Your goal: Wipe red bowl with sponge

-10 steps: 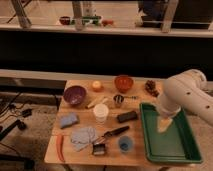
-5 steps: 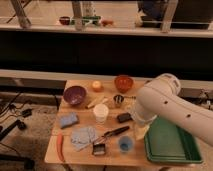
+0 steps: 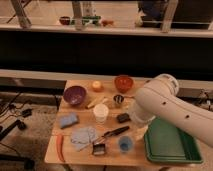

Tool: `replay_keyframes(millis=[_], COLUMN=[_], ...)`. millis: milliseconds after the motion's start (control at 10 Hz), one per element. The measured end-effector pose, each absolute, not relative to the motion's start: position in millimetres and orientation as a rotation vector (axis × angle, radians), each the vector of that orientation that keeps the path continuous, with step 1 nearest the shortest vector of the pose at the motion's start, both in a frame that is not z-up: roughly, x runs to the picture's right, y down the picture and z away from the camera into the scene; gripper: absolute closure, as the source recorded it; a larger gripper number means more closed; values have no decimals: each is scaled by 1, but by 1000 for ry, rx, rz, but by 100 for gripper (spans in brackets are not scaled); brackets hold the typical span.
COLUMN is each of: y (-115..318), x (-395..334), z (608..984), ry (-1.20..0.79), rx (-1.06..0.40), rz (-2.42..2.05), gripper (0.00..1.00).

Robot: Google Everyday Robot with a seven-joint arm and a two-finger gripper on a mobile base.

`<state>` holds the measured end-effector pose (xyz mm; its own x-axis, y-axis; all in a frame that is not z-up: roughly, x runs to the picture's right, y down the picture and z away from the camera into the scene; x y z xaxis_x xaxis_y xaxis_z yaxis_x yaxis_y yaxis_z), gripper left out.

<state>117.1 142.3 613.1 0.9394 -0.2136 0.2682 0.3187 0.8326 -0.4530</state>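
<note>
The red bowl (image 3: 123,82) sits at the desk's (image 3: 75,152) far edge, and the blue sponge (image 3: 68,120) lies near the left edge, well apart from it. The gripper (image 3: 136,119) hangs under the white arm beside the green tray (image 3: 170,149) (whether spread or pressed together, I cannot tell).

Rounded white arm (image 3: 172,107), dark dots; claw hidden behind

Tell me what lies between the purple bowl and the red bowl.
In the camera view, one small yellow-orange round thing lies between the purple bowl and red bowl. The hand is hidden behind the arm at right.
</note>
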Motion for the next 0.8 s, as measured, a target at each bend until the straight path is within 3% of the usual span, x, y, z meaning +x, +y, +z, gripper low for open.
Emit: replay_keyframes(millis=[600,700,800], y=[132,121,118], x=[66,-2,-26], z=[586,569,564], ry=[-348,-438,-468], rx=[-436,-385,-369], rz=[-327,-375,-394], gripper=[20,20,20])
